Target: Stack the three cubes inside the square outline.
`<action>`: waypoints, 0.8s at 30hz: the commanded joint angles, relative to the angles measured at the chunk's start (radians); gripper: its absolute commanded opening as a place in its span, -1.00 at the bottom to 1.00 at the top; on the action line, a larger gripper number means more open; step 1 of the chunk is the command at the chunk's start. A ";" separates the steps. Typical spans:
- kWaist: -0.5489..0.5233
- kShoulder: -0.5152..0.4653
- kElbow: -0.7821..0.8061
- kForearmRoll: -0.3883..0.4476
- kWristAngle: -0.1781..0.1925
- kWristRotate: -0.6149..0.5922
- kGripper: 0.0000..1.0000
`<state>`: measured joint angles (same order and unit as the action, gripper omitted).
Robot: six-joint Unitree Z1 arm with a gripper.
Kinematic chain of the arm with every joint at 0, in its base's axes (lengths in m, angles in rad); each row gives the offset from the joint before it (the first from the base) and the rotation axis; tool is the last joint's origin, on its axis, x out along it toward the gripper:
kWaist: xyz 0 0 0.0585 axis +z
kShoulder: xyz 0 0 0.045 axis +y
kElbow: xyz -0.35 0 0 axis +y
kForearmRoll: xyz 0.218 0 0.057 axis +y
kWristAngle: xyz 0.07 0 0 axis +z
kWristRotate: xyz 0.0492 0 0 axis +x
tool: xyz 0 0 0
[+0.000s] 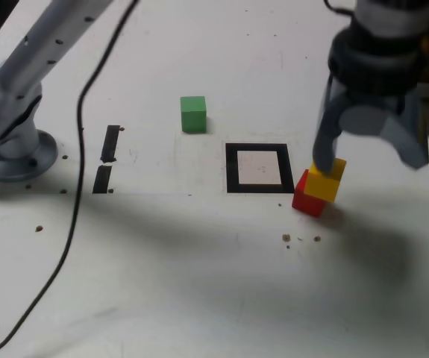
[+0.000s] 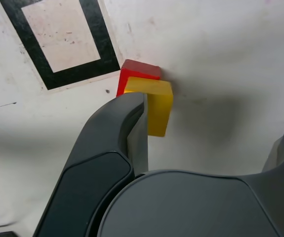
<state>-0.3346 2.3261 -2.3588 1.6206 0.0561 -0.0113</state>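
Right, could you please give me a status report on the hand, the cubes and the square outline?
Hand open, one finger near yellow cube. Yellow on or against red cube, green cube apart; all outside square outline. Outline unobstructed.

1. Lone cube: on the table; beyond the square outline, to its left in the exterior view.
2. Partly hidden cube: outside the outline, just beside its near right corner in that view.
3. Overlapping cube: partly in front of the hidden one; whether it rests on it, I cannot tell.
4. Two strips: between the arm's base and the outline.
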 commanded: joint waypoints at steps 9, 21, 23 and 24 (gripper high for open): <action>-0.015 -0.014 0.059 0.016 0.012 0.009 0.79; -0.017 0.019 0.162 0.009 0.014 0.010 0.75; -0.017 0.030 0.161 0.005 0.014 0.010 0.75; -0.017 0.034 0.159 0.005 0.014 0.010 0.75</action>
<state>-0.3490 2.3470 -2.1968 1.6158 0.0701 -0.0026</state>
